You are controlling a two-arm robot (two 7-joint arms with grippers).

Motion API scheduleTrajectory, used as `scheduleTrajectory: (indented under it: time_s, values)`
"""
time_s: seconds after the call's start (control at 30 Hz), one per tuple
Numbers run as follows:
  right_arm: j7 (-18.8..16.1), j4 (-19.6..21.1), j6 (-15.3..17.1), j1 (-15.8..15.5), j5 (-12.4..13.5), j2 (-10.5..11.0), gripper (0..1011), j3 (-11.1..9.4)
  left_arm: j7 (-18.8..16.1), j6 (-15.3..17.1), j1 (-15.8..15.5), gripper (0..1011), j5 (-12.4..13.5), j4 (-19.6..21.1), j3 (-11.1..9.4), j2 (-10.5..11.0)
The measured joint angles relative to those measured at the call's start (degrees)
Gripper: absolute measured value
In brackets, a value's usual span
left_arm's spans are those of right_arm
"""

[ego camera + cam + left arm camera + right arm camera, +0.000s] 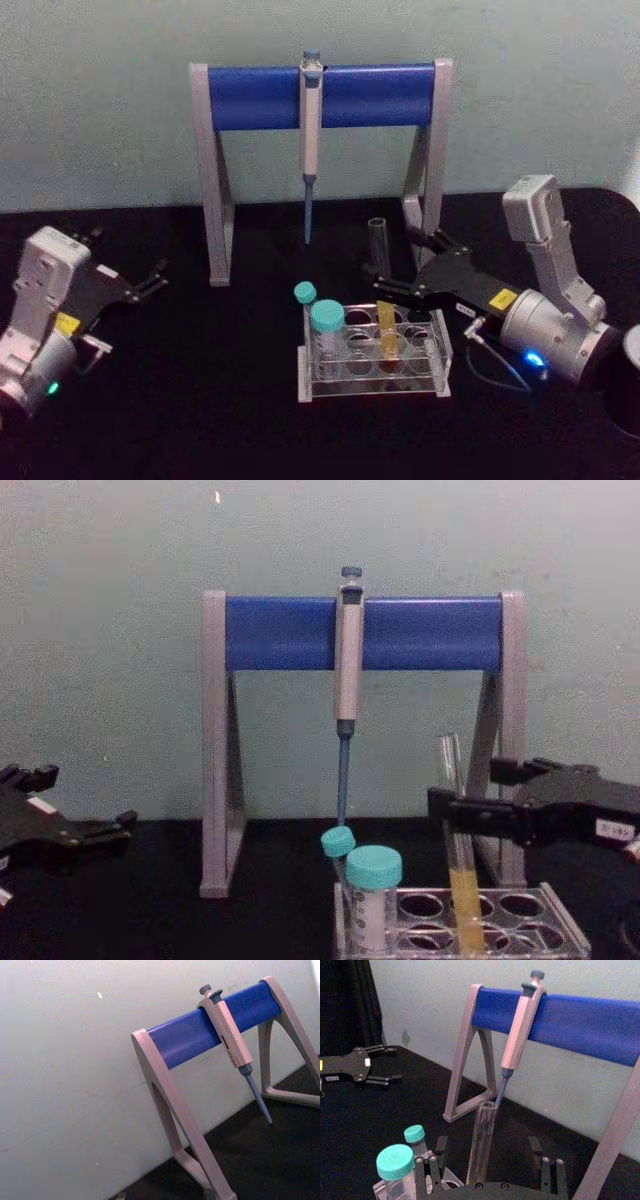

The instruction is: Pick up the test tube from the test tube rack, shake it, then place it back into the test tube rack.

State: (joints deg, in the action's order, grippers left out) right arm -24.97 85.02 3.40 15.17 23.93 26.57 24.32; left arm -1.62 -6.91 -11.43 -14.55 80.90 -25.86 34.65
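Fingers [536,1146]: spread, one on each side of the tube, with a gap to the glass on both sides.
Right gripper [396,262]: level with the tube's upper part, reaching in from the right above the rack.
Tube [456,810]: standing in a rack hole, yellow liquid low, mouth open.
Rack [441,345]: on the black table [200,400], with capped tubes [327,320] at its left end.
Left gripper [150,278]: far left, well apart from the rack, fingers parted, holding nothing.
Stand [250,95]: behind the rack, with the pipette [311,140] hanging from its bar.

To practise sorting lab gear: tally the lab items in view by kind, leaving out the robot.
Teal-capped tubes: 2
Uncapped test tube: 1
Pipette: 1
Pipette stand: 1
Test tube rack: 1
Total: 6
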Motion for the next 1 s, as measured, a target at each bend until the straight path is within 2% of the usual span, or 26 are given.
scheduleTrajectory:
  time_s: [0.4, 1.0]
  values:
    - [-1.46, -2.34, 2.25, 1.36, -0.20, -1.35, 1000, 0.33, 0.00, 0.00, 0.00, 1001, 0.00, 0.00, 0.00, 0.00]
    - [-2.31, -4.03, 1.82, 2.13, -0.89, -1.76, 1000, 0.72, 0.00, 0.00, 0.00, 1001, 0.00, 0.00, 0.00, 0.00]
